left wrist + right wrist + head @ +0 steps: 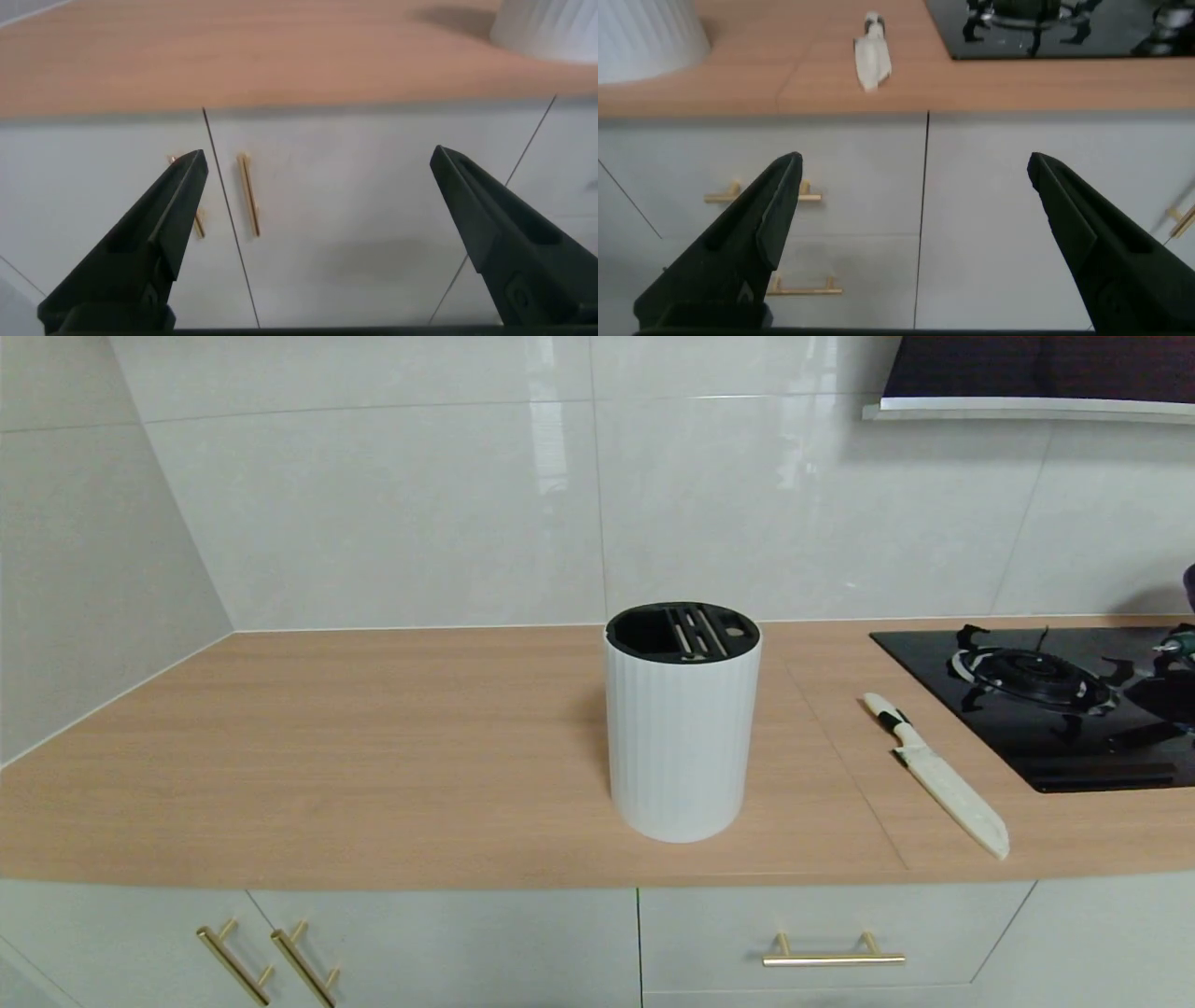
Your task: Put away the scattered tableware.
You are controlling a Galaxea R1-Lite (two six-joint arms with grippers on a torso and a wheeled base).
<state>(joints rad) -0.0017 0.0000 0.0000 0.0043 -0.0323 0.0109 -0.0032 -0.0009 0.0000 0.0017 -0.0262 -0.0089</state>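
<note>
A white-bladed kitchen knife [936,775] lies flat on a wooden countertop [373,756], between a white ribbed knife holder [681,737] and a black gas hob [1036,700]. Its handle points toward the wall and its tip lies near the counter's front edge. The holder stands upright, well apart from the knife, with narrow slots in its black top.

The left gripper [316,159] and the right gripper [914,161] both hang below counter level, facing the pale cabinet doors [831,187]. Each has its jaws spread wide and holds nothing.

The risks look plain enough. A blade lying flat gives the fingers little to catch, so a pinch on the thin blade rather than the handle could slip or skid it. With the tip so near the edge, a stray nudge might send the knife to the floor. At the holder, a blade brought in tilted or off-line would likely strike the black insert instead of a slot. A hard push could also rock the tall cylinder.

No brand, label or legible writing appears on the knife, the holder or the hob.
</note>
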